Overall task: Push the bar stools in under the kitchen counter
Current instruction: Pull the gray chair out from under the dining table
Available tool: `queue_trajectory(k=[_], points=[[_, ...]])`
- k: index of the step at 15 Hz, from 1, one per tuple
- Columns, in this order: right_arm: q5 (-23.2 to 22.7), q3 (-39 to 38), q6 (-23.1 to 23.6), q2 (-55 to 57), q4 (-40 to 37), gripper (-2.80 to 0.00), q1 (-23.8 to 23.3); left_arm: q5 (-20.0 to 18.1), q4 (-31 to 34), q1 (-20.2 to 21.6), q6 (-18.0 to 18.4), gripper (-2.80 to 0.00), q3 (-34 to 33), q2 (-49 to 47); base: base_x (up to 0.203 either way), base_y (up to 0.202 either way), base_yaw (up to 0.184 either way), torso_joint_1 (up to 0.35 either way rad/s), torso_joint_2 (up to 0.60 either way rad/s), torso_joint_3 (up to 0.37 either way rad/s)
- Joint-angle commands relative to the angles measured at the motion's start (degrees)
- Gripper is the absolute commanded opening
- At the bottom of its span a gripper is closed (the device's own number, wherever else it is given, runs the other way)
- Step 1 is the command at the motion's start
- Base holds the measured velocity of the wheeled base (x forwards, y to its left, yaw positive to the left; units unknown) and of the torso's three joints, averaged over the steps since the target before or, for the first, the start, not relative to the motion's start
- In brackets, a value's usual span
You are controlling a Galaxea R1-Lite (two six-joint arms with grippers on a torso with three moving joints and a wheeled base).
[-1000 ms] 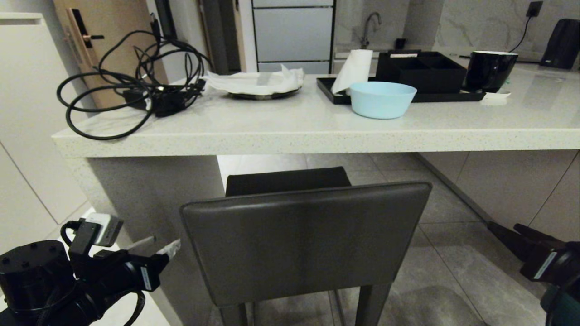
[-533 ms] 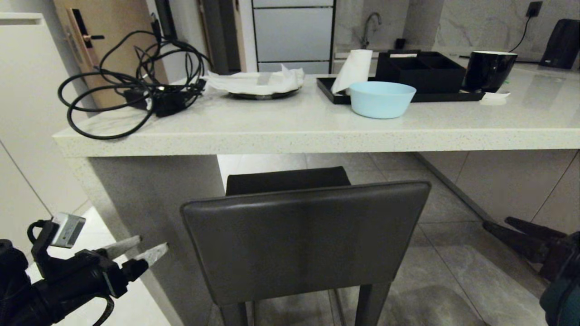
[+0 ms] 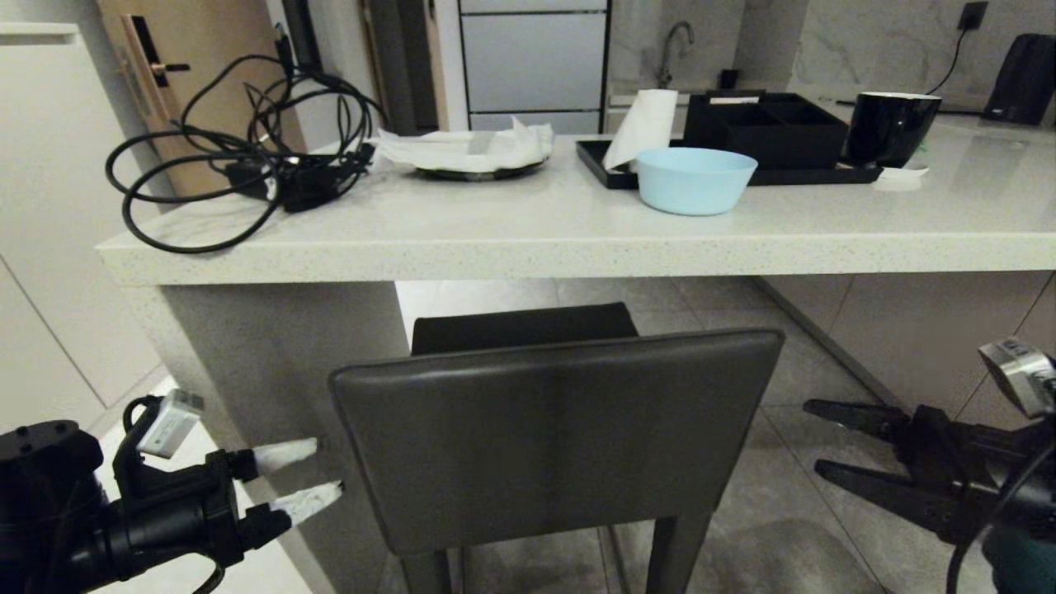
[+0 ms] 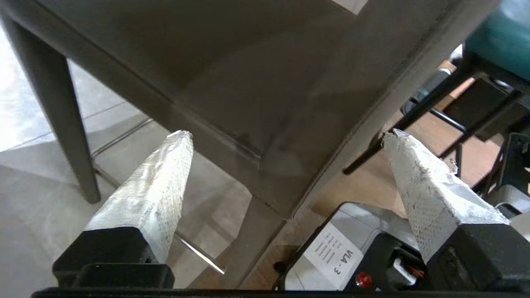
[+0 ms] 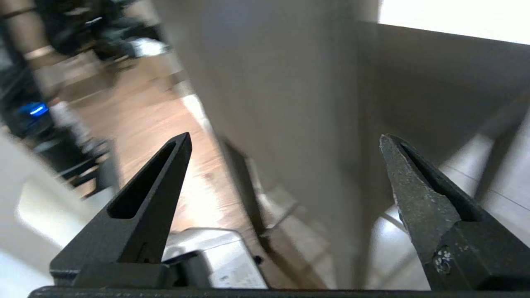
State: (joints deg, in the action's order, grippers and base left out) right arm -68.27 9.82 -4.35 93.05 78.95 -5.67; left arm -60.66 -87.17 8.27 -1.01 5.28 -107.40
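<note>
Both hands have turned and spread since a second ago, each now aimed inward at the grey stool with its fingers stacked one above the other. In the head view, the left hand (image 3: 297,478) sits at lower left, released, its white-wrapped tips just beside the left edge of the stool's backrest (image 3: 553,437). At lower right the right hand (image 3: 825,437) is likewise released, black fingers parted and pointing at the backrest's right edge, a little apart from it. The dark grey bar stool (image 3: 528,330) stands at centre bottom, its seat partly beneath the thick edge of the bench (image 3: 577,247), which carries a tangle of black cables (image 3: 247,157) and a pale blue bowl (image 3: 695,180).

From the left wrist, the wrapped fingers (image 4: 153,198) stand wide apart, framing the stool's corner (image 4: 256,103); a patch of teal (image 4: 503,35) shows in the upper right corner.

From the right wrist, the black fingers (image 5: 422,194) gape around a blurred grey upright surface (image 5: 290,103).
</note>
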Motion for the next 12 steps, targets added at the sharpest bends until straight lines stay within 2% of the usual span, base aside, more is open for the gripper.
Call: queue_trajectory(k=[1,5,10,12], points=[[-0.4,1.4,-0.1,5.5,2.8,0.00,3.5,-0.4,-0.5,-0.5,0.0,0.00,1.6,-1.5,0.000,0.000,0.000,0.000,0.00,0.000],[-0.5,4.8,-0.2,11.9,8.5,0.00,3.7,-0.4,-0.5,-1.3,-0.3,0.00,5.1,-2.3,0.000,0.000,0.000,0.000,0.00,0.000],[-0.5,7.4,-0.3,14.3,8.7,0.00,4.0,-0.1,-0.5,-3.0,-0.4,0.00,6.1,-3.3,0.000,0.000,0.000,0.000,0.00,0.000],[-0.4,8.0,-0.4,15.0,8.7,0.00,5.7,-0.1,-0.5,-3.1,-0.4,0.00,6.4,-3.3,0.000,0.000,0.000,0.000,0.00,0.000]])
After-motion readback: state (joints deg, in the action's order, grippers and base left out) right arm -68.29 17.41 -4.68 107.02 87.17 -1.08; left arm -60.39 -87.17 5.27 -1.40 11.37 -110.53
